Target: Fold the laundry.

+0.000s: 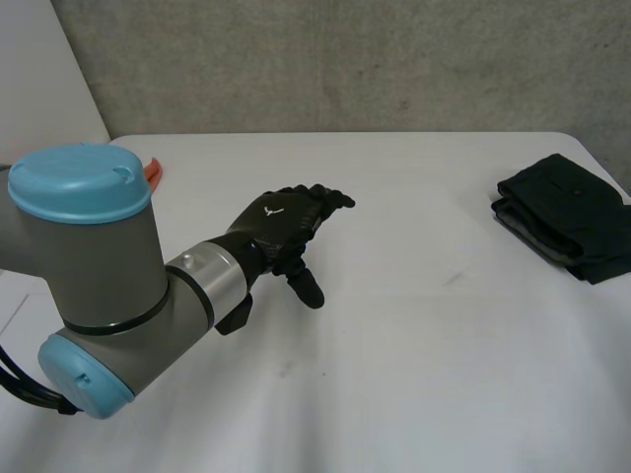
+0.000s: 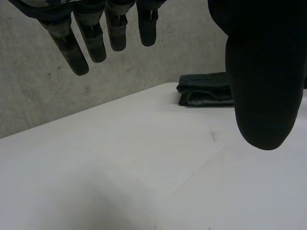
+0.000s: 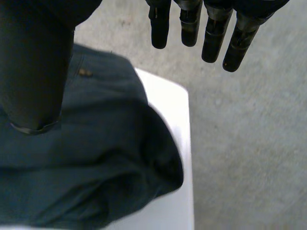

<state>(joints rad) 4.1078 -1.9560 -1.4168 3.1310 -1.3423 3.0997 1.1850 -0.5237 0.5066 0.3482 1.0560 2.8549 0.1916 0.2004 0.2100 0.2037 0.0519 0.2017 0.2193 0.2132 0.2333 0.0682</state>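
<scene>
Two hands, both w/ fingers straight & spread, holding nothing. My left hand [image 1: 279,223] hangs over the bare middle of the table [image 1: 414,335], well apart from the dark cloth [image 1: 567,217]. That cloth sits folded in a pile by the table's right edge, out of the way. My right hand [image 3: 33,72] hangs over it, prob. to pat it flat. Folding looks about done, I think.
</scene>
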